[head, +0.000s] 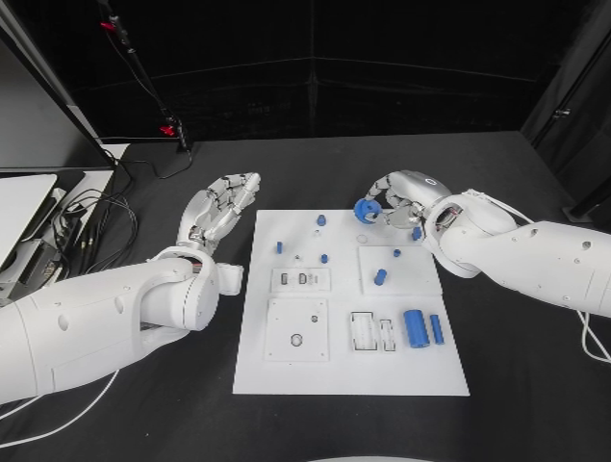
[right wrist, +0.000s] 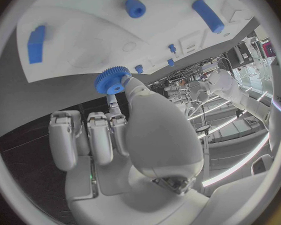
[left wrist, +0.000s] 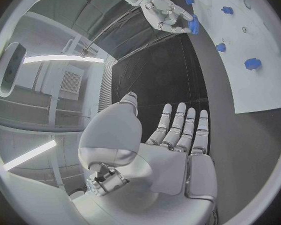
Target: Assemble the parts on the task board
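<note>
Right hand (head: 399, 199) hovers over the far right corner of the task board (head: 349, 371), pinching a blue gear (head: 368, 209) between thumb and a fingertip. Right wrist view: gear (right wrist: 111, 80) sits at the fingertips, toothed rim plain, flat face and centre hole turned toward the camera; the other fingers (right wrist: 65, 135) are curled in below it. Gear is held above the board, not touching it, as far as the head view shows.

Left hand (head: 219, 214) is held on edge, thumb side up, over the black table (head: 527, 375) just beside the board's far left edge, fingers straight, close side by side, pointing away from the robot, holding nothing. Left wrist view confirms: palm (left wrist: 172, 160) open, fingers extended.

On the board: a large blue cylinder (head: 415, 329) lying near the right edge, long axis running near-to-far, with a thinner blue bar (head: 437, 330) just beside it, parallel. A short blue peg (head: 380, 277) mid-right, slightly tilted. Small blue pieces (head: 320, 220) stand near the far edge.
</note>
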Robot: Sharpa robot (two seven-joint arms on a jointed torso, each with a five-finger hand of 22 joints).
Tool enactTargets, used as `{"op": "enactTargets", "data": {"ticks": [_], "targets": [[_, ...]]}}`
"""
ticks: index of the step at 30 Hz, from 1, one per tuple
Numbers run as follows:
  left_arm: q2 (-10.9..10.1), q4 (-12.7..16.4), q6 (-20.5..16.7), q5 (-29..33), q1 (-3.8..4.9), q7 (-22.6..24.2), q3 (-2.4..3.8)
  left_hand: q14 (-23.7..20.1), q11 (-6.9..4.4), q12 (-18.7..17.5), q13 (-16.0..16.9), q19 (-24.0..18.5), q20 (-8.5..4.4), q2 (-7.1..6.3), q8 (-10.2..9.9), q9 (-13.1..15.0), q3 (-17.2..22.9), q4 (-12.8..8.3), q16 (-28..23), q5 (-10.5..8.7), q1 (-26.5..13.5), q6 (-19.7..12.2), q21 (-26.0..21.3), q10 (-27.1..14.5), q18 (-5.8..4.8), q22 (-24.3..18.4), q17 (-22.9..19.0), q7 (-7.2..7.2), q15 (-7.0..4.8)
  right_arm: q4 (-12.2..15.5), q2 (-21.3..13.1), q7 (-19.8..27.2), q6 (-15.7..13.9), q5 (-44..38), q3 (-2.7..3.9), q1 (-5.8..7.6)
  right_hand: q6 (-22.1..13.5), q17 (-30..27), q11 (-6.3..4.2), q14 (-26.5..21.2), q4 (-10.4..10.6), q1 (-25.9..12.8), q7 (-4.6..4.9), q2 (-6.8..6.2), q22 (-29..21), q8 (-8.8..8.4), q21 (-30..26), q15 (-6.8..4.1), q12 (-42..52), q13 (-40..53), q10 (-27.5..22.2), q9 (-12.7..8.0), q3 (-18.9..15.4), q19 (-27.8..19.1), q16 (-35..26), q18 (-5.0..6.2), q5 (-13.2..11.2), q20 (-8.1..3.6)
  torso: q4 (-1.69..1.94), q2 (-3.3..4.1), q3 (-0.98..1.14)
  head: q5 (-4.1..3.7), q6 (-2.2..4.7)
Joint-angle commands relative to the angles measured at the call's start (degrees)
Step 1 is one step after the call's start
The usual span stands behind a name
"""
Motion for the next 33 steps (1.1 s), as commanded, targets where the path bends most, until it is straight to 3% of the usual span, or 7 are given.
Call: {"op": "enactTargets", "data": {"ticks": [1, 6, 9, 14, 19, 33], "targets": [[0.0, 0.1, 0.1, -0.4, 0.1, 16.3, 0.06, -0.1, 0.57, 0.3, -0.1, -0.2, 0.31, 0.5, 0.3, -0.1, -0.4, 0.0, 0.4, 0.4, 0.2, 0.4, 0.3, 0.0, -0.03, 0.1, -0.1, 8.01, 0.32, 0.7, 1.2, 2.4, -2.1, 0.4, 0.07, 0.28, 5.8, 15.1, -0.39, 6.0, 0.0, -0.5, -3.18, 0.27, 15.1, -0.32, 0.2, -0.37, 0.1, 15.1, 6.0, 0.0, 0.2, 6.1, 0.1, -0.42, 0.2, -0.31, -0.01, 0.05, 0.01, 0.29, -0.17], [0.0, 0.1, 0.0, -0.4, 0.1, 16.3, 0.06, -0.1, 0.6, 0.3, -0.1, -0.2, 0.32, 0.54, 0.3, -0.1, -0.4, 0.0, 0.4, 0.4, 0.2, 0.4, 0.3, 0.0, -0.04, 0.1, -0.1, 8.03, 0.35, 1.1, 3.1, 2.7, -0.1, 0.5, 0.08, 0.39, 6.4, 15.1, -0.5, 6.0, -0.1, -0.6, -3.32, 0.39, 15.1, -0.66, 0.2, -0.35, 0.1, 15.1, 6.0, 0.0, 0.4, 6.1, 0.1, -0.42, 0.2, -0.31, 0.2, 0.08, -0.01, 0.54, -0.28], [-0.1, 0.2, -0.1, -0.4, 0.11, 16.2, 0.06, 0.0, 0.66, 0.4, 0.0, -0.2, 0.37, 0.63, 0.4, -0.2, -0.5, 0.0, 0.5, 0.42, 0.3, 0.5, 0.4, 0.2, -0.06, 0.1, -0.1, 8.08, 0.43, 1.1, 4.5, 3.1, 0.5, 0.7, 0.08, 0.41, 6.7, 15.1, -0.54, 6.0, 0.0, -0.7, -3.36, 0.39, 15.1, -0.85, 0.2, -0.35, 0.1, 15.1, 6.0, -0.1, 0.4, 6.1, 0.1, -0.42, 0.1, -0.32, -0.06, 0.06, -0.05, 1.11, -0.29], [0.0, 0.2, 0.0, -0.4, 0.11, 16.1, 0.06, 0.2, 0.79, 0.7, 0.0, -0.1, 0.47, 0.77, 0.5, -0.3, -0.7, 0.0, 0.6, 0.45, 0.4, 0.7, 0.6, 0.5, -0.12, 0.2, -0.1, 8.16, 0.59, 0.4, 7.1, 3.4, 1.9, 1.1, 0.08, 0.41, 6.7, 15.1, -0.56, 6.0, -0.1, -0.7, -3.38, 0.41, 15.1, -1.06, 0.2, -0.37, 0.1, 15.1, 6.0, -0.2, 0.5, 6.1, 0.1, -0.42, 0.1, -0.32, 0.01, 0.08, 0.02, 1.83, -0.6], [0.1, 0.2, -0.1, -0.4, 0.11, 16.1, 0.06, 0.3, 0.81, 0.7, 0.0, -0.2, 0.49, 0.8, 0.5, -0.3, -0.8, 0.0, 0.7, 0.46, 0.5, 0.8, 0.6, 0.6, -0.13, 0.2, -0.1, 8.18, 0.63, -1.0, 9.2, 3.3, 4.4, 1.3, 0.08, 0.4, 7.6, 15.1, -0.73, 6.0, -0.6, -0.4, -3.57, 0.43, 15.1, -1.45, 0.2, -0.5, 0.1, 15.1, 6.0, -0.2, 0.8, 6.1, 0.1, -0.42, 0.6, -0.41, 0.18, 0.08, 0.08, 1.83, -0.61], [-0.2, 0.3, -0.1, -0.4, 0.12, 16.1, 0.06, 0.3, 0.82, 0.7, 0.0, -0.2, 0.5, 0.81, 0.5, -0.3, -0.8, 0.0, 0.7, 0.47, 0.5, 0.8, 0.6, 0.6, -0.13, 0.2, -0.1, 8.18, 0.63, -3.7, 11.5, 2.3, 8.1, 0.5, 0.05, 0.28, 7.4, 15.1, -0.61, 6.0, -0.7, -0.9, -3.33, 0.13, 15.1, -2.62, 0.2, -0.49, 0.1, 15.1, 6.0, -0.6, 0.8, 6.1, 0.1, -0.42, 0.6, -0.46, -0.07, -0.02, 0.01, 2.2, -0.94]]}}
